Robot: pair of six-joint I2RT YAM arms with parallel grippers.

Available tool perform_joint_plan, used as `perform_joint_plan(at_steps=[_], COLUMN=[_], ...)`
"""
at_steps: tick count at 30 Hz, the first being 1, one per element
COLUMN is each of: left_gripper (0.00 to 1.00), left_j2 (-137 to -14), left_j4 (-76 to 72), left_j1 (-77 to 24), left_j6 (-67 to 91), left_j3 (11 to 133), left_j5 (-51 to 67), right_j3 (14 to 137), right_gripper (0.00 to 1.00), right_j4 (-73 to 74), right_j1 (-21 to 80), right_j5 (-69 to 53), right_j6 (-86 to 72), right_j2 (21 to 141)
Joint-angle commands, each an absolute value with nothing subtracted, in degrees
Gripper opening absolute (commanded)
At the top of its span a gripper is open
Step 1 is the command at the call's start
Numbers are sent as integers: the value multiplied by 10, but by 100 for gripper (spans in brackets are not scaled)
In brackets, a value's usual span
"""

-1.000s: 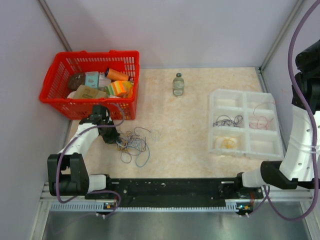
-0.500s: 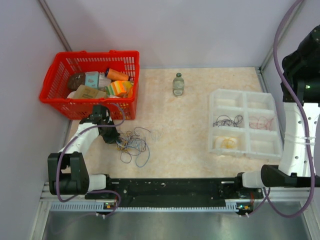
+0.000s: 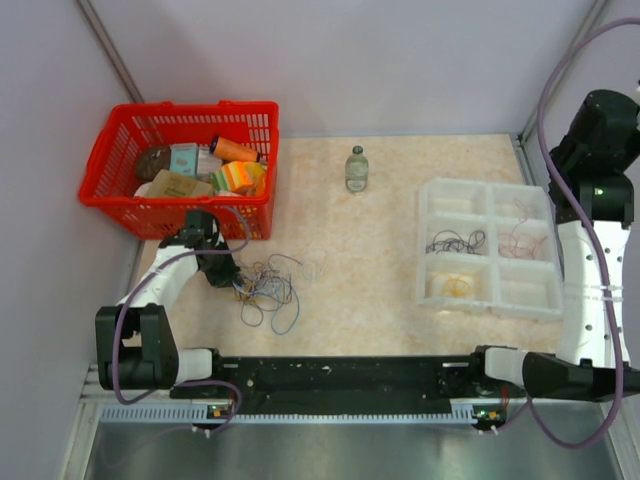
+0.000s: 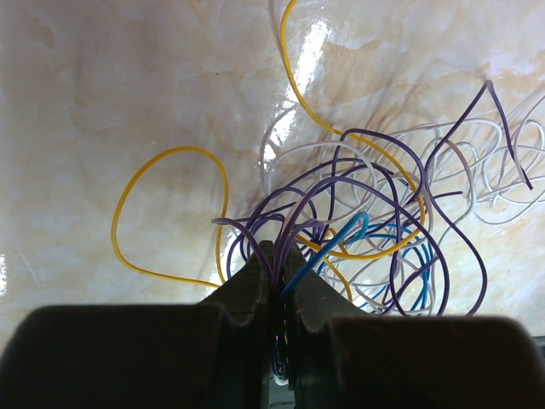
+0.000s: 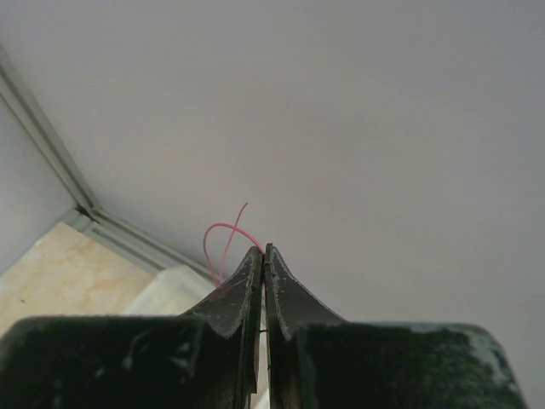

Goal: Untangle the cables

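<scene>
Looping thin glossy cables (image 4: 353, 223), marbled table (image 4: 102, 77)

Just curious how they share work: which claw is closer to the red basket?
Left. The left claw is just in front of the red basket, shut on the cables; the right claw is far across, by the clear tray, shut on a pink wire.

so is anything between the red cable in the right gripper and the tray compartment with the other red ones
Nothing visible. The right gripper holds the red cable in the air by the tray, and the red cables in it lie uncovered, open from above.
</scene>
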State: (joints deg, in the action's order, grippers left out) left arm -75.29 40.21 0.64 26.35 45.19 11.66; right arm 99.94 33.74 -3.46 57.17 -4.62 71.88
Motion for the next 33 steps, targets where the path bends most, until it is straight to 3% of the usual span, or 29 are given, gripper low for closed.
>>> perform_joint_plan(at_steps=[1, 8, 17, 25, 33], left_gripper=[6, 6, 7, 7, 7], left_j2=[-743, -745, -745, -744, -743], left_j4=[380, 378, 378, 378, 380], left_j1=[3, 3, 3, 3, 3], left_j6=[249, 249, 250, 250, 250], left_j3=[453, 453, 452, 451, 453], left_j5=[131, 131, 127, 128, 126], right_j3=[932, 834, 717, 665, 708], right_gripper=[0, 0, 0, 0, 0], right_j4=[360, 371, 469, 473, 475], right_j1=[-73, -115, -122, -127, -138], right_j5=[577, 547, 354, 223, 150], right_j6=[-57, -80, -199, -222, -232], right_j2=[682, 642, 649, 747, 911])
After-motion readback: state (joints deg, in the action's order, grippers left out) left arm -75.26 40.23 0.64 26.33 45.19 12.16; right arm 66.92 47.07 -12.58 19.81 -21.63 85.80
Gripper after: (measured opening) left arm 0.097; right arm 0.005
